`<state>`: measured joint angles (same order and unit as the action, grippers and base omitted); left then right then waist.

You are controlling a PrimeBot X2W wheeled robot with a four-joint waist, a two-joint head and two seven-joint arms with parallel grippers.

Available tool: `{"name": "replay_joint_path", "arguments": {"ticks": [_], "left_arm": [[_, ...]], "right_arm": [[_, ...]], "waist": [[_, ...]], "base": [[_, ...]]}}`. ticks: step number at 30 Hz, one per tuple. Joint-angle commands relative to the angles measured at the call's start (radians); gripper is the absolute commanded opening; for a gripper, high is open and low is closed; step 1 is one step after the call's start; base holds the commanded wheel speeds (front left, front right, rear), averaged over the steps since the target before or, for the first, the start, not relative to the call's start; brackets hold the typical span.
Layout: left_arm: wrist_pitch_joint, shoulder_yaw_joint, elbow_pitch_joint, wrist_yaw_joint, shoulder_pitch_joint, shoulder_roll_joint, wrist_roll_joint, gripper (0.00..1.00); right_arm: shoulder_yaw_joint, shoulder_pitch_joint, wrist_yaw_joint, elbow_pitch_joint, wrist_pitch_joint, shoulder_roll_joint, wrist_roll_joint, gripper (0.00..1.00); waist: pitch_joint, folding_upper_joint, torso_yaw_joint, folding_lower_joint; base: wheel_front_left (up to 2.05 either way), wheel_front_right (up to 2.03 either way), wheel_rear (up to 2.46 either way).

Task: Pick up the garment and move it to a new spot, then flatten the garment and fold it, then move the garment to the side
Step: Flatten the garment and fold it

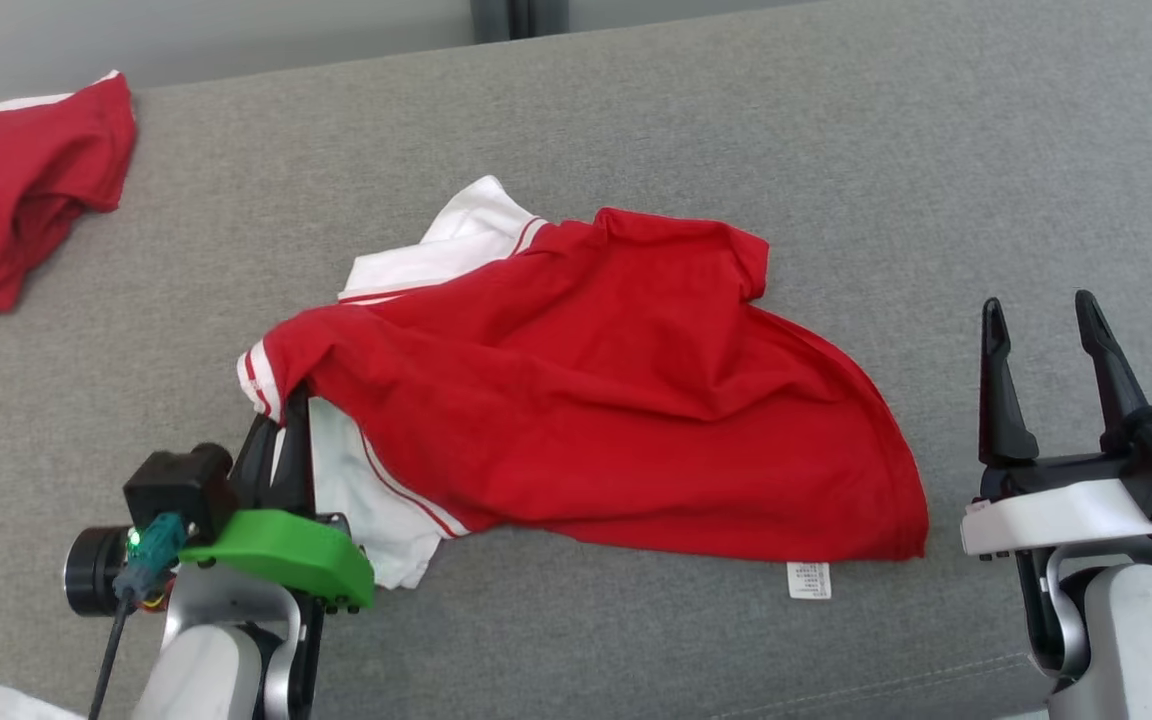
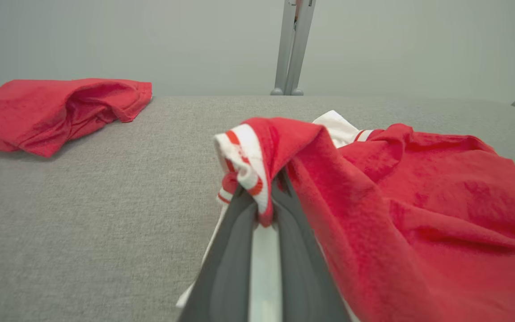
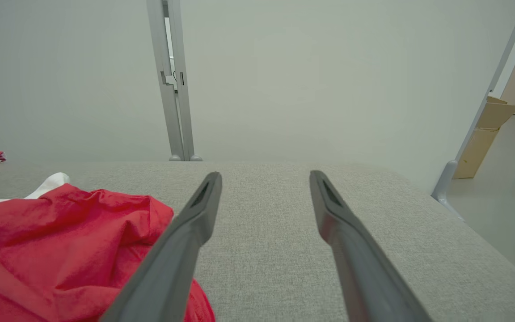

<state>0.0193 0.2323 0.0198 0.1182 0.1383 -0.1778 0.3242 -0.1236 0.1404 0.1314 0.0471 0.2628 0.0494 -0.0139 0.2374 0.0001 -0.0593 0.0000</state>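
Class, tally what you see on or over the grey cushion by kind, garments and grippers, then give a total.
Garments: 2, the red and white shirt in the middle and the red garment at the far left.
Grippers: 2, the left gripper shut on the shirt's sleeve, the right gripper open.
Total: 4

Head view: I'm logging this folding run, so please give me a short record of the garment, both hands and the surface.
garment: red shirt, crumpled, white parts showing, lying on the grey cushion
left hand: shut on the shirt's striped cuff
right hand: open, apart from the shirt
also there: second red garment, far left
flattening: not yet done
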Motion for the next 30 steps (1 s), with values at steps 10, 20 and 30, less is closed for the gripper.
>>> {"name": "replay_joint_path", "arguments": {"ticks": [10, 20, 30], "left_arm": [[0.077, -0.029, 0.343, -0.02, 0.215, 0.015, 0.023, 0.2], [0.2, -0.025, 0.479, -0.039, 0.292, 0.056, 0.035, 1.0], [0.243, -0.06, 0.444, -0.05, 0.17, 0.063, 0.061, 1.0]], "right_arm": [[-0.014, 0.025, -0.001, -0.005, 0.003, 0.002, -0.007, 1.0], [0.001, 0.026, -0.001, 0.012, 0.003, 0.002, -0.006, 1.0], [0.024, -0.001, -0.001, 0.069, 0.003, 0.002, 0.039, 1.0]], "waist": [[0.083, -0.0001, -0.115, 0.0], [0.044, -0.0001, -0.045, 0.0], [-0.042, -0.0001, 0.066, 0.0]], "base": [[0.0, 0.0, 0.0], [0.0, 0.0, 0.0], [0.0, 0.0, 0.0]]}}
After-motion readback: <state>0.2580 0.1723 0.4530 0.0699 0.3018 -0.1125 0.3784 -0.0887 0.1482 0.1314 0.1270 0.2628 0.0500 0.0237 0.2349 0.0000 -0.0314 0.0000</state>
